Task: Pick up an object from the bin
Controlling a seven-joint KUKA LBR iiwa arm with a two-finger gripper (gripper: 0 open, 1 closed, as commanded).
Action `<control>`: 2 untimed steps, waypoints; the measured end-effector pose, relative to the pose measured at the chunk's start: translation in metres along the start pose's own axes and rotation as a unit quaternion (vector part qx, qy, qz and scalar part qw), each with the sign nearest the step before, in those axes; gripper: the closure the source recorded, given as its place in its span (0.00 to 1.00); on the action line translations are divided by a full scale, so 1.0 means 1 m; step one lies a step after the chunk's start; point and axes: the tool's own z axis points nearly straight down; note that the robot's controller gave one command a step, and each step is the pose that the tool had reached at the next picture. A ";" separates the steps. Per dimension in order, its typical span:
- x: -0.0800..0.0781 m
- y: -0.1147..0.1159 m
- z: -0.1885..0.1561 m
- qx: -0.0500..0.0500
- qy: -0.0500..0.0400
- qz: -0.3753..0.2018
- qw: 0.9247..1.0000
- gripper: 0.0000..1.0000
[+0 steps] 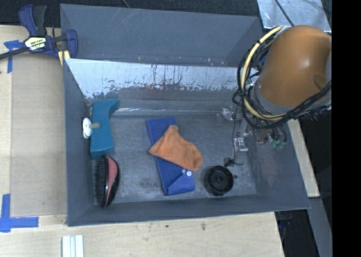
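Observation:
My gripper (241,142) hangs under the arm's wrist at the right side of the bin, just above and to the right of a black round cap-like thing (218,181) that lies on the bin floor near the front wall. Left of the cap, a crumpled orange cloth (176,147) rests on top of a flat blue pad (171,172) in the middle of the bin. Nothing shows in the gripper.
At the bin's left side lies a blue plastic tool (103,129) with a white knob on its left. In front of it sits a black brush with a red edge (105,179). Bare floor lies behind the cloth and at the far right.

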 end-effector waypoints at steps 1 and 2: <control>-0.002 0.000 -0.004 0.000 -0.004 0.000 1.000 0.00; -0.046 0.030 0.027 0.001 -0.009 -0.034 0.999 0.00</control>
